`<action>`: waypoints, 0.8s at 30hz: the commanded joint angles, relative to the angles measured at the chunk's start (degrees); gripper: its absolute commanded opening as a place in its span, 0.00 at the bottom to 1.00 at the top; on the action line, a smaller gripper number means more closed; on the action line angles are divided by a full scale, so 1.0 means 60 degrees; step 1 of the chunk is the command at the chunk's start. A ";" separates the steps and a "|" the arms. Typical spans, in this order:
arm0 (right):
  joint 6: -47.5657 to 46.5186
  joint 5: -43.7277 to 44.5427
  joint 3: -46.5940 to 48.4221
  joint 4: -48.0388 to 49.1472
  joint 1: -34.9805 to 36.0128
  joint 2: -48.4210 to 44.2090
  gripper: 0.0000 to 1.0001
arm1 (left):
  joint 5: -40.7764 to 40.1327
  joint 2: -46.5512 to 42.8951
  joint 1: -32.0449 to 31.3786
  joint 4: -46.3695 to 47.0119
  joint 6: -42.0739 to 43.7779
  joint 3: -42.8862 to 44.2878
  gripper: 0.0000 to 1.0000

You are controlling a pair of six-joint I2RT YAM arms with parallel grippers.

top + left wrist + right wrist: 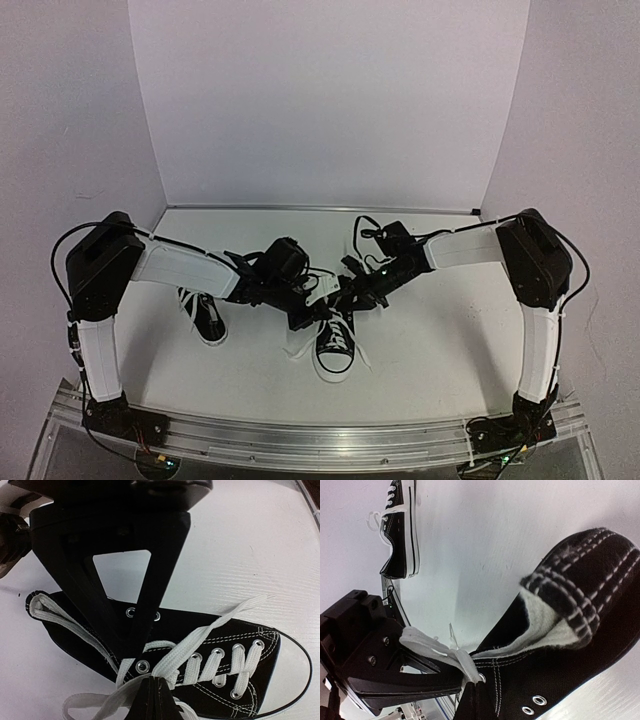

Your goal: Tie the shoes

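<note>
Two small black sneakers with white laces lie on the white table. One shoe (pixel 336 345) is at the centre, toe toward the near edge; it also shows in the left wrist view (pixel 240 645) and the right wrist view (pixel 570 630). The other shoe (pixel 207 316) lies to its left and shows in the right wrist view (pixel 400 530). My left gripper (pixel 305 314) (pixel 152 681) is shut on a white lace (pixel 200 635) over the centre shoe's eyelets. My right gripper (pixel 352 294) (pixel 477 686) is shut on a white lace (pixel 432 642) beside the top eyelet. The two grippers almost touch.
White walls (pixel 330 100) close the table at the back and sides. A metal rail (pixel 320 435) runs along the near edge with both arm bases. Loose lace ends (pixel 300 350) trail on the table beside the centre shoe.
</note>
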 commanded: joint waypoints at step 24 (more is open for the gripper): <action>-0.0199 -0.0163 0.0034 -0.0029 0.0029 -0.0922 0.00 | -0.0574 0.0146 -0.0023 0.1074 -0.1718 0.0176 0.00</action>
